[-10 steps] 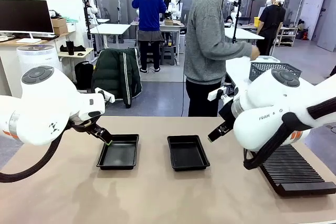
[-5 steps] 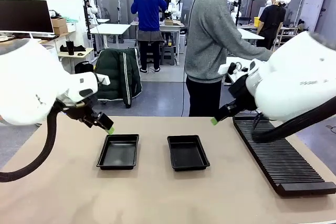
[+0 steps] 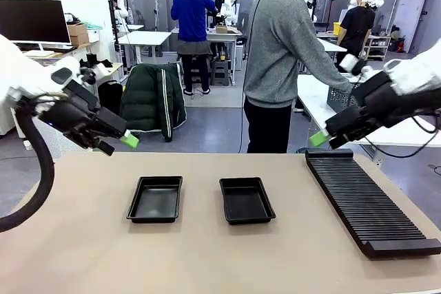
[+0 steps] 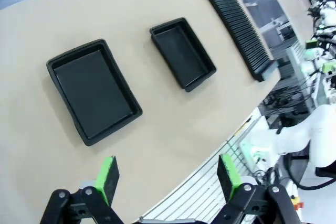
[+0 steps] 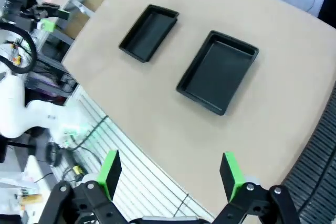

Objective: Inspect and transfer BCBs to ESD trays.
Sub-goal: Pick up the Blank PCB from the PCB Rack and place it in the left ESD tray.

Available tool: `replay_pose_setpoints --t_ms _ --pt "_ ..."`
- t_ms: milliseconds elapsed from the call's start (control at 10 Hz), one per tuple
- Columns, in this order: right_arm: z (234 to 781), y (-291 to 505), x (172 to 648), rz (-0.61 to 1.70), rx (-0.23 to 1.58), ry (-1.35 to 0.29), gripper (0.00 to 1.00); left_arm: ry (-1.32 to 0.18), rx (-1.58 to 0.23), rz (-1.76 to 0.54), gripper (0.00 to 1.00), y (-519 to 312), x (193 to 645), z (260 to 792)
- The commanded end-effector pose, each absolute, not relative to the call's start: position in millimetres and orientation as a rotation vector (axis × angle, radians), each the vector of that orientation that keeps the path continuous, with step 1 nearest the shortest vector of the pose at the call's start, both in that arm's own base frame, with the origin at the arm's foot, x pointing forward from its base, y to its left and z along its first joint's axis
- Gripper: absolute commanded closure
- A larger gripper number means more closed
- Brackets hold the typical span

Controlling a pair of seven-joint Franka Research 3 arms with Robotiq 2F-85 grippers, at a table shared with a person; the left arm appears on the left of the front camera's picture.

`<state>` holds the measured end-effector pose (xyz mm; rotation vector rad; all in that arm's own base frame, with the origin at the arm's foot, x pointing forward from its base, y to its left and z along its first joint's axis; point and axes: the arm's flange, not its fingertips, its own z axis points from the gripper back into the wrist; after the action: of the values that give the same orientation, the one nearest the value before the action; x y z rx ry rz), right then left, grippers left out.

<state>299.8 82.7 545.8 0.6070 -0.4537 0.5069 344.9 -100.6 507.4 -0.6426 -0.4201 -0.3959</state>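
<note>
Front view: left tray and right tray, both bare-floored, lie left of the rack. Left gripper is far left of it, right gripper above its far end, both spread.

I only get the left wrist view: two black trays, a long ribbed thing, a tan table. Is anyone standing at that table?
Observer: Yes. A person in a grey sweater stands at the far side of the tan table, turned sideways towards the robot's right.
Visitor: And the other arm, where is it?
Observer: The right gripper hangs in the air by the far end of the long black ribbed slotted rack, fingers open, holding nothing.
Visitor: How near is my arm to the trays?
Observer: The left gripper hangs above the table, left of the left-hand shallow black rectangular plastic tray, touching nothing.
</note>
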Motion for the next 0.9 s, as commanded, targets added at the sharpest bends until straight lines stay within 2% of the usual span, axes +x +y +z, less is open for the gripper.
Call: replay_pose_setpoints --t_ms 0,400,800 --pt "549.8 43.3 294.7 0.446 0.718 -0.44 0.0 -0.434 -0.751 -0.364 0.0 -72.2 342.5 517.0" --pt "549.0 -37.9 298.4 0.314 1.007 -0.389 0.0 -0.437 -0.989 -0.298 0.0 -11.6 349.7 534.3" --pt "533.4 -102.2 328.9 0.22 1.23 -0.219 0.0 -0.453 -1.191 -0.268 0.0 40.9 364.5 526.7"
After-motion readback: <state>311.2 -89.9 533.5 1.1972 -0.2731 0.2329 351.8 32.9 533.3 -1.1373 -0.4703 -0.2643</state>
